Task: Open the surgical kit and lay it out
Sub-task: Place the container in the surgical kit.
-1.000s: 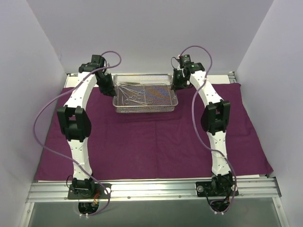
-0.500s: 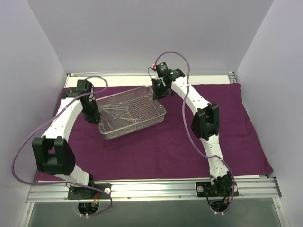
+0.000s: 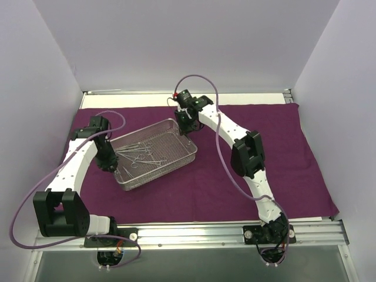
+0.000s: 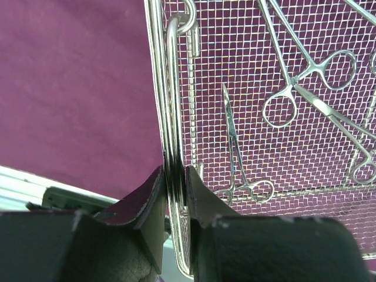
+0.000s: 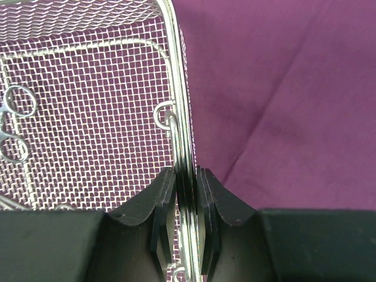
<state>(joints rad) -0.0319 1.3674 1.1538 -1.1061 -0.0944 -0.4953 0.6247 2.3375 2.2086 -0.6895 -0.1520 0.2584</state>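
Note:
The silver wire-mesh tray [image 3: 164, 172] sits slanted over the left half of the dark purple cloth [image 3: 200, 197], which is spread flat over the table. Scissor-handled clamps [image 3: 141, 154] lie inside it. My left gripper [image 3: 111, 167] is shut on the handle and rim at the tray's near-left end; in the left wrist view the fingers [image 4: 175, 176] pinch the rim wire [image 4: 155, 70], with clamps [image 4: 305, 70] on the mesh. My right gripper [image 3: 187, 124] is shut on the far-right end, pinching its rim [image 5: 176, 59] between the fingertips [image 5: 186, 176]. I cannot tell whether the tray touches the cloth.
White walls close in the left, right and back sides. An aluminium rail [image 3: 188, 232] with both arm bases runs along the front edge. Purple cables loop off each arm. Bare cloth [image 3: 282, 153] spreads to the right of the tray.
Both arms carried the tray from the back centre toward the front left and turned it counter-clockwise. Both grips on its ends stayed shut.

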